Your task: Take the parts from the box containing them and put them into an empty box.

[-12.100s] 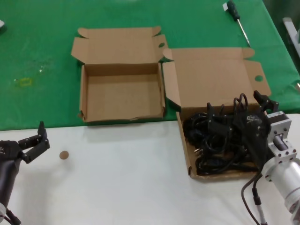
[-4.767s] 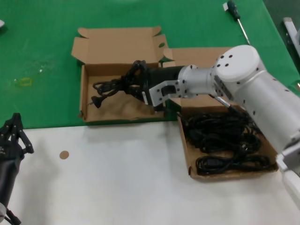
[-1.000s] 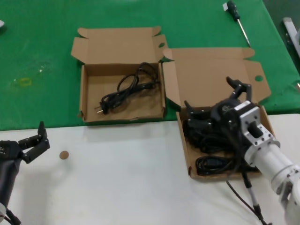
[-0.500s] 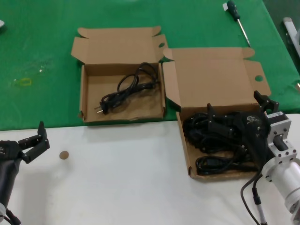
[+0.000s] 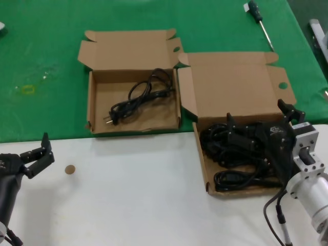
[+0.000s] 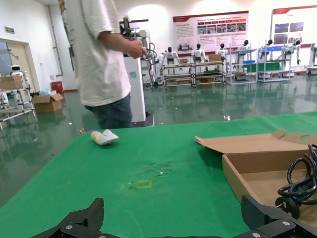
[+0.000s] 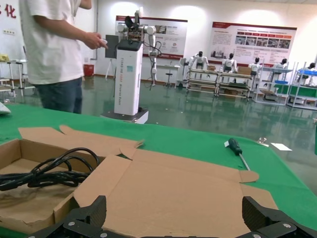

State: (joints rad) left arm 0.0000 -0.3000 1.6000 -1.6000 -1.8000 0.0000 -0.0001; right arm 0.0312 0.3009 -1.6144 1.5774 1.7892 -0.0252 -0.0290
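Two brown cardboard boxes stood open on the worktop [image 5: 128, 205]. The smaller box [image 5: 97, 110], upper left of centre in the head view, held one black power cord [image 5: 138, 97] lying loose on its floor. The larger box [image 5: 233, 84], to the right, held a tangled heap of cords [image 5: 225, 148]; I couldn't count them. The right pincer [image 5: 259, 118] hung low over that heap, fingers spread. The left pincer [image 5: 38, 154] waited at lower left, spread and empty. One screwdriver [image 5: 259, 18] lay at the upper right.
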